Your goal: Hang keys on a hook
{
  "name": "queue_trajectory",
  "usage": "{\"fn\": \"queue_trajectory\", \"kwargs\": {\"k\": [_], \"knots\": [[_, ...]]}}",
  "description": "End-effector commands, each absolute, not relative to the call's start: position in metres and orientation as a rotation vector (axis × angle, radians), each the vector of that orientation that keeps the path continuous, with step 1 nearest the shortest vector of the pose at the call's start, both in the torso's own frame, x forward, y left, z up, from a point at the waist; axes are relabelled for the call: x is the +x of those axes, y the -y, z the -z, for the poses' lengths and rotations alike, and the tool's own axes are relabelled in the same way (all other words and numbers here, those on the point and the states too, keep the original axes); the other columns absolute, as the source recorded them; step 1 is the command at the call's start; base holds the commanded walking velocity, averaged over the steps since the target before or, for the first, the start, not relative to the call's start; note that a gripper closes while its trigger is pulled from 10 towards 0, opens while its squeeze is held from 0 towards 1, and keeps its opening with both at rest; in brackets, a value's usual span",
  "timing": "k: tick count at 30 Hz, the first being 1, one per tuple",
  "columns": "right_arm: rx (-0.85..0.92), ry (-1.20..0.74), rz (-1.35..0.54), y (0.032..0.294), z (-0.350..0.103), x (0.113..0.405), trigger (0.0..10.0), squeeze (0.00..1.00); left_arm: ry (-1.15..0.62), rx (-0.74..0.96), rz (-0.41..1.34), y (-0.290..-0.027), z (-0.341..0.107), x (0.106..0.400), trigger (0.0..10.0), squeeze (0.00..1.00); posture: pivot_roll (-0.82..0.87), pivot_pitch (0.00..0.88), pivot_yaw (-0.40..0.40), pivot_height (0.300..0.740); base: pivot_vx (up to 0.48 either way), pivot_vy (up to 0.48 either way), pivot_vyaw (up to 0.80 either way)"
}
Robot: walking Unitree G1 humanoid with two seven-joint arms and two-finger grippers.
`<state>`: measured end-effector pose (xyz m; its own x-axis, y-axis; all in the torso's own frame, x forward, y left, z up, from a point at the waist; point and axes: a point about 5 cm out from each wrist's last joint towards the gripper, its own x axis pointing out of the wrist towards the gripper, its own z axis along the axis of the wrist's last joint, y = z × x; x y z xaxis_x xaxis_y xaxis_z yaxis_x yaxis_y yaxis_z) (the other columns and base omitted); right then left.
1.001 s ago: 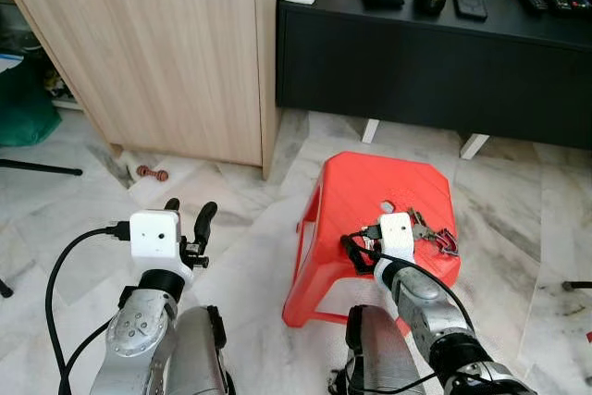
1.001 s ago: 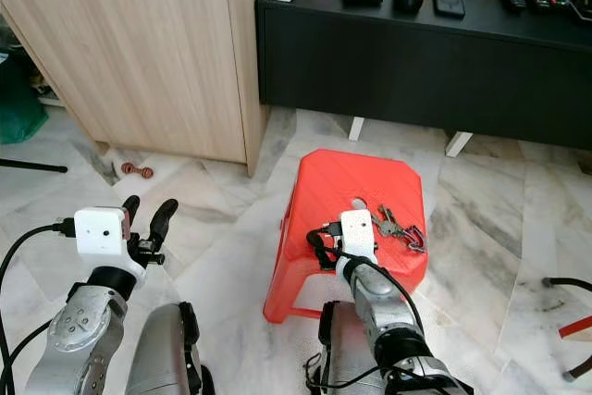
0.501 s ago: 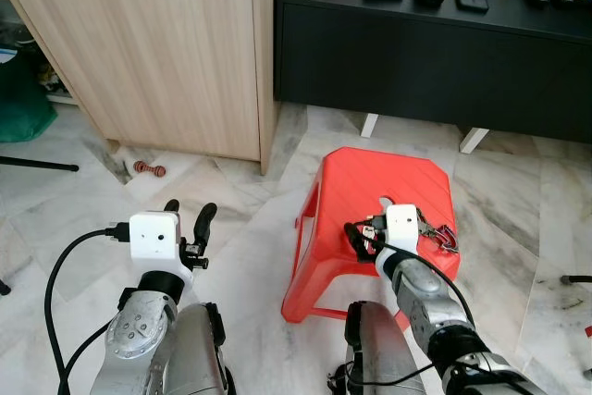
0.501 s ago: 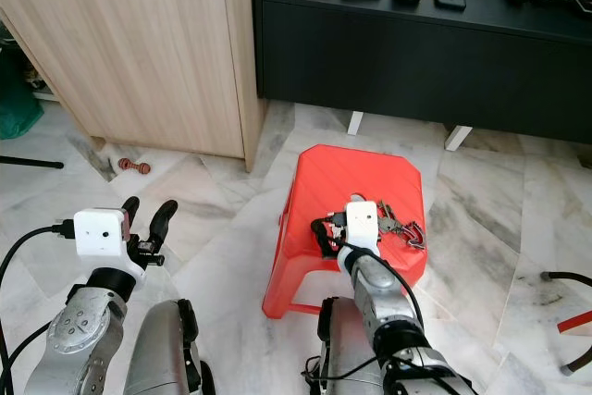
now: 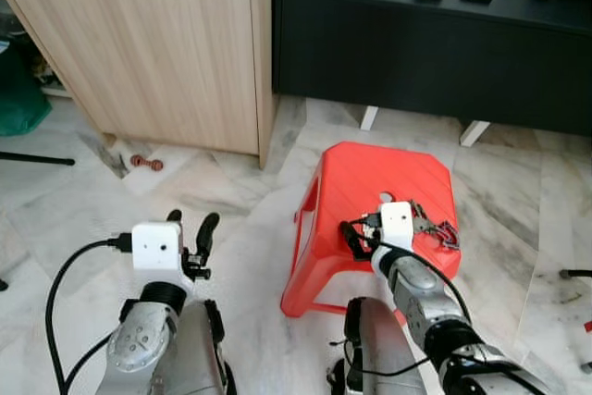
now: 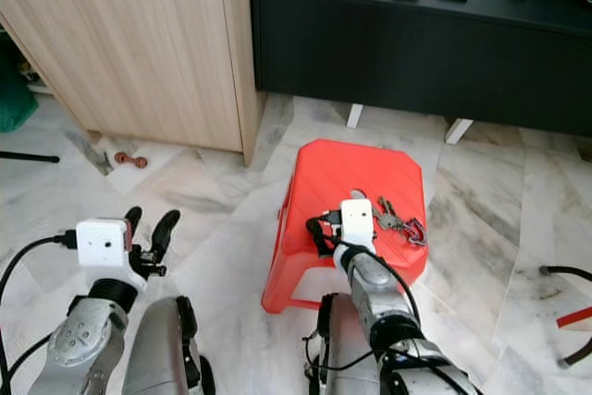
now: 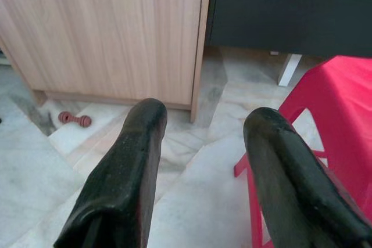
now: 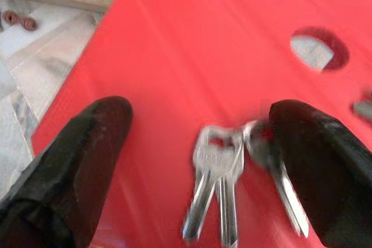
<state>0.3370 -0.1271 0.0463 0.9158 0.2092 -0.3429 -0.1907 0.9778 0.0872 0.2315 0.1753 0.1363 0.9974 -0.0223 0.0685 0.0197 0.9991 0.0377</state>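
Both pincer fingers [image 8: 87,143] astride keys [image 8: 224,172]

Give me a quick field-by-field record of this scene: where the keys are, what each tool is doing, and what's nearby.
keys: lying on the red stool, not yet picked up
red stool: on the marble floor, in front of the black cabinet
right tool: open, fingers on either side of the keys
left tool: open, idle, above the floor left of the stool
black cabinet: behind the stool
wooden cabinet: left of the black one
hook: not visible
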Motion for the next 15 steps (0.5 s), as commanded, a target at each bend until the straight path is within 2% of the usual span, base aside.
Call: {"fn": "queue_trajectory", "kwargs": {"k": [1, 13, 14, 15], "knots": [[0.055, -0.350, -0.200, 0.1284, -0.0479, 0.3388, 10.0, 0.00, 0.047, 0.053, 0.012, -0.1747, -0.1343, 0.2275, 10.0, 0.00, 0.07, 0.242, -0.115, 0.568, 0.000, 0.000, 0.00], [0.034, -0.358, -0.214, 0.1271, -0.0473, 0.3390, 10.0, 0.00, 0.040, 0.051, 0.012, -0.1734, -0.1332, 0.2253, 10.0, 0.00, 0.07, 0.247, -0.119, 0.568, 0.000, 0.000, 0.00], [0.030, -0.366, -0.213, 0.1271, -0.0450, 0.3374, 3.3, 0.00, 0.039, 0.052, 0.012, -0.1734, -0.1331, 0.2254, 10.0, 0.00, 0.07, 0.243, -0.119, 0.568, 0.000, 0.000, 0.00], [0.028, -0.369, -0.212, 0.1272, -0.0440, 0.3366, 3.3, 0.00, 0.039, 0.052, 0.012, -0.1734, -0.1330, 0.2255, 10.0, 0.00, 0.07, 0.243, -0.119, 0.568, 0.000, 0.000, 0.00]]}}
